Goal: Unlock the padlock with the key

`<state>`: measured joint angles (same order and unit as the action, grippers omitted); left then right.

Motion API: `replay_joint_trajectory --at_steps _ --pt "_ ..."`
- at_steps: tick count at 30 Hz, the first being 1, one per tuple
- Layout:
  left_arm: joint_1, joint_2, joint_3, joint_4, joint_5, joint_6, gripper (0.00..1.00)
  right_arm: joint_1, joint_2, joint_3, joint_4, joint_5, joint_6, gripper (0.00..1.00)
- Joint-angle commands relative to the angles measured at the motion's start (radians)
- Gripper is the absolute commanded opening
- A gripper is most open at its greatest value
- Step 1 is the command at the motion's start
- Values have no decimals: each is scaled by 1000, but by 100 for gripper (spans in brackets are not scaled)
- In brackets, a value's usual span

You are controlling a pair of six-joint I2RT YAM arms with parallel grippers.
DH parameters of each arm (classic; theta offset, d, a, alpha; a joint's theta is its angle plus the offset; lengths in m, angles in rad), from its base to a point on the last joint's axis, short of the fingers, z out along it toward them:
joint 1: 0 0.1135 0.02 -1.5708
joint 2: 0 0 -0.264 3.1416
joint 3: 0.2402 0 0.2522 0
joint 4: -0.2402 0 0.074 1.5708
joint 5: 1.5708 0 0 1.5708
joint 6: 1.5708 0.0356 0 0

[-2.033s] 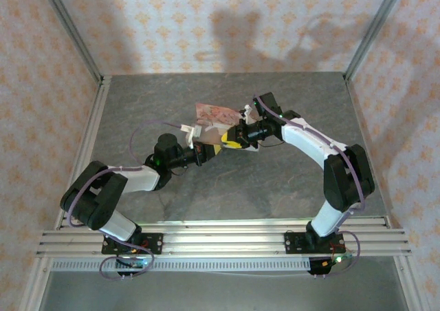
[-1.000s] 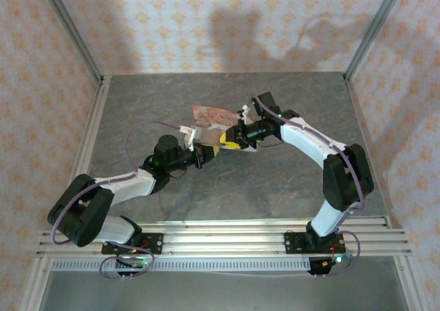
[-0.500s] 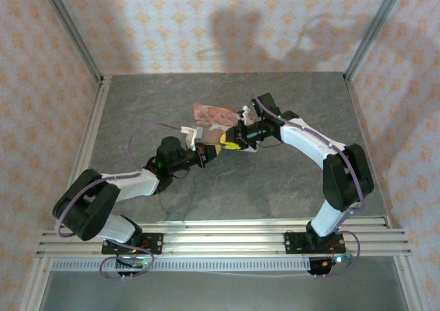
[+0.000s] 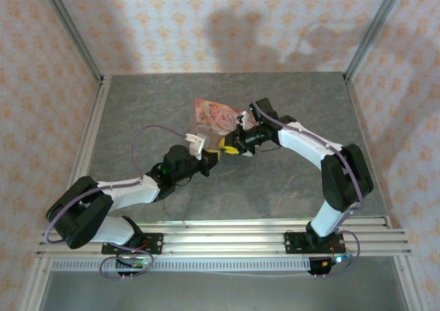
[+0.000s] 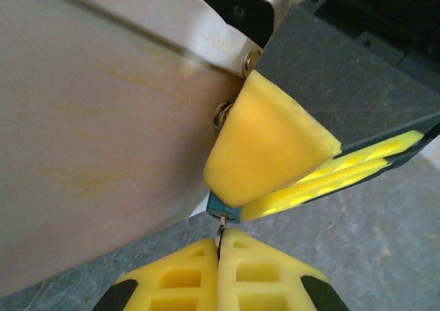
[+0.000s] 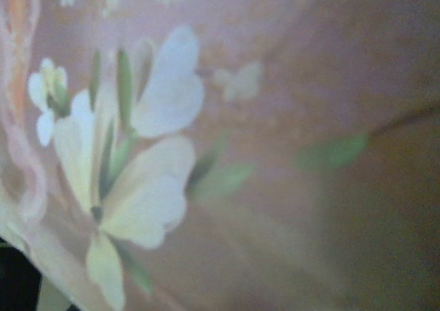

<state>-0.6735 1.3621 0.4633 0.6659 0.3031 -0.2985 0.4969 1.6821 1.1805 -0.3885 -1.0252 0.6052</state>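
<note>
We judge insertion in hand: left gripper (image 5: 219, 248) pinches the key (image 5: 221, 230) at the padlock (image 5: 221, 207), which right gripper (image 4: 231, 146) clamps; straight seating comes next.

Left gripper (image 4: 214, 159) has slid a bit toward the near edge of the table (image 4: 289, 104) and over to the right. The left arm (image 4: 124, 187) is stretched out lower now. Right gripper (image 4: 229, 146) came nearer too, and the pink tin (image 4: 214, 113) got tilted flatter.

Pink floral tin (image 4: 214, 113), teal padlock (image 5: 221, 207)
</note>
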Motion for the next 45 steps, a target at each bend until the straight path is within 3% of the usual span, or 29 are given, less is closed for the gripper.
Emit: replay_joint_trajectory --at_steps 1,10,17,22,37,45 --pt "-91 19 3 52 -55 118 0 27 41 -27 80 30 71 0" --pt "-194 182 17 108 -173 184 0 41 75 -64 50 89 44 0" --pt "-202 300 -8 221 -195 142 0 51 118 -102 68 117 28 0" --pt "-201 314 -5 192 -222 150 0 57 151 -90 70 133 21 0" --pt "-200 399 -51 271 -277 104 0 103 235 -95 127 213 26 12" --pt "-177 419 -84 344 -270 78 0 106 211 -101 131 263 31 28"
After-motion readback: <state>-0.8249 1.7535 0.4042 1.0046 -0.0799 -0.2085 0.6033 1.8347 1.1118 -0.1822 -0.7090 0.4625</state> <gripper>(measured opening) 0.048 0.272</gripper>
